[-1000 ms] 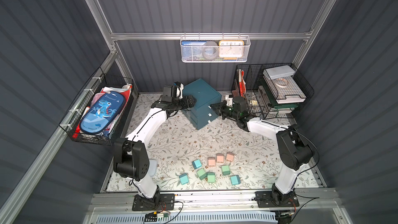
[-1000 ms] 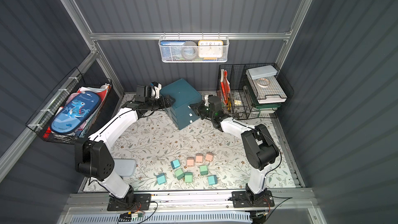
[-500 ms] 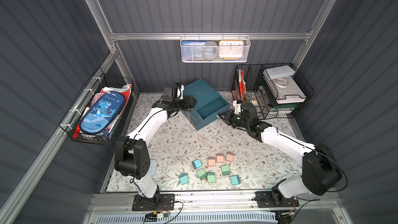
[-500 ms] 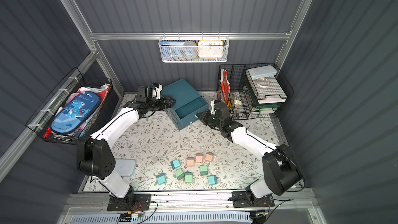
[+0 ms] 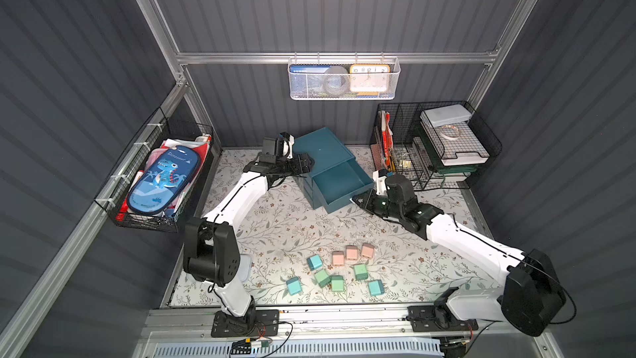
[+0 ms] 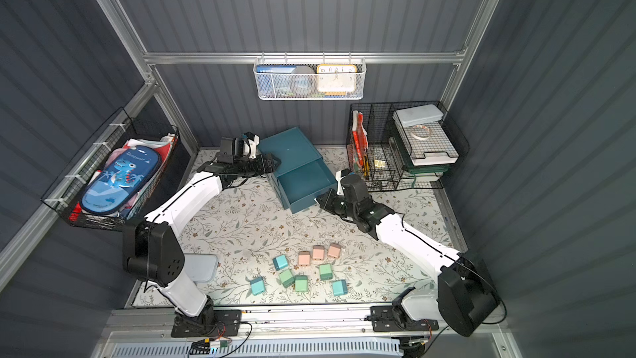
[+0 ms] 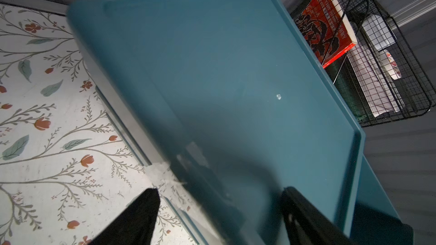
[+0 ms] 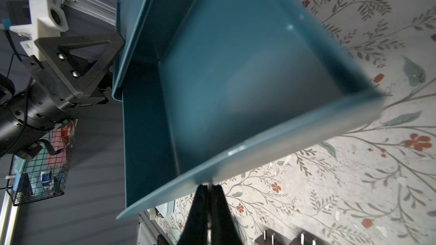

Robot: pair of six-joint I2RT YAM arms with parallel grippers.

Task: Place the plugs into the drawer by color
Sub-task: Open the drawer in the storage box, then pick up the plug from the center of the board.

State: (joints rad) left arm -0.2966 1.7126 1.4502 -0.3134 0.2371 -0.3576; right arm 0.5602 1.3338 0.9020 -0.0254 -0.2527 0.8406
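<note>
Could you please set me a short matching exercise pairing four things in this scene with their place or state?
Things:
1. open drawer
2. peach-pink plugs
3. right gripper
4. dinosaur pencil case

Place or state:
A. lying in the black wire basket on the side wall
B. fingers shut on the pull tab
C. pulled out, nothing inside
D. three in a row on the floral mat

Pairs: 1-C, 2-D, 3-B, 4-A
</note>
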